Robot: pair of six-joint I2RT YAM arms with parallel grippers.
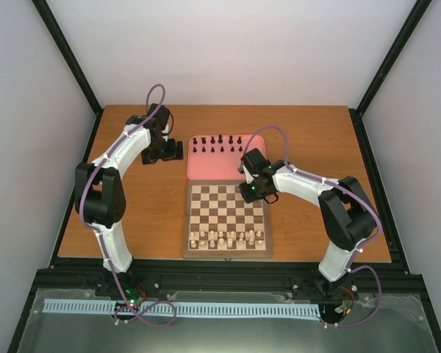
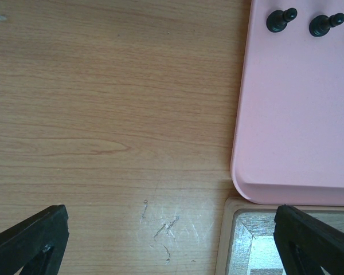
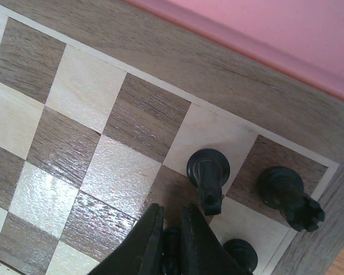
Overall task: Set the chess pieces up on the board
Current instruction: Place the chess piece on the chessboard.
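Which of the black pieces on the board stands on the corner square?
The notch-topped rook, on the dark corner square; the neighbouring piece and the pawn stand off the corner.

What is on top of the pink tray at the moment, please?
Black chess pieces stand in two rows along the tray's far edge; the near part is bare. The right arm hides its near right corner.

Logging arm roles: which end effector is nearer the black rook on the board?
Right. The right end effector hovers beside the rook; the left end effector is over the table, left of the pink tray.
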